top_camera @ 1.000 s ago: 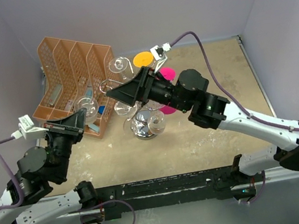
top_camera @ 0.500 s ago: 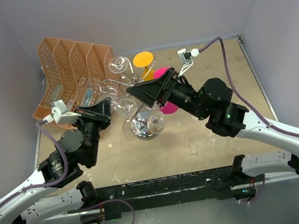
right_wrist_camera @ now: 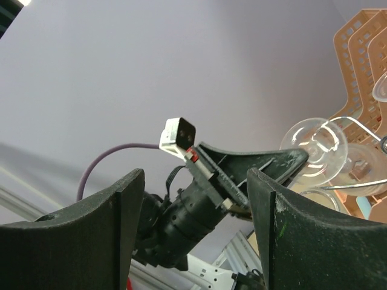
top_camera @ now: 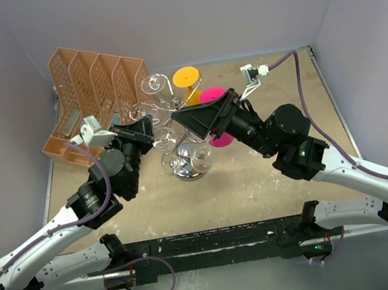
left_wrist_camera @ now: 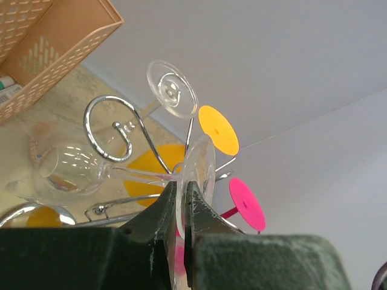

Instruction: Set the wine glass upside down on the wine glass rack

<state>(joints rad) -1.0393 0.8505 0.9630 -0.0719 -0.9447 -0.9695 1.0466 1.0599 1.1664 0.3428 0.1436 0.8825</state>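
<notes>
Swung across from in front of the orange file organizer (top_camera: pixel 93 76), the left tool (left_wrist_camera: pixel 181 187) is now found at the wine glass rack (top_camera: pixel 186 163), and the right tool (right_wrist_camera: pixel 195 175) has been drawn back slightly from above the rack toward the right edge of the tabletop (top_camera: pixel 248 180). The rack is seen standing near the middle of the tabletop, somewhat toward its far edge, with the organizer at the far-left corner. The left tool's fingers are pressed together on the thin rim of the foot of the wine glass (left_wrist_camera: pixel 69 172). That glass is held upside down, its stem upright and its bowl hanging just beside a curled chrome arm. Whether the stem rests on the wire cannot be told. The right tool is spread wide with nothing between its fingers. Another clear glass (left_wrist_camera: pixel 172 92), an orange foot (left_wrist_camera: pixel 217 130) and a pink foot (left_wrist_camera: pixel 248 205) are seen at the rack.
</notes>
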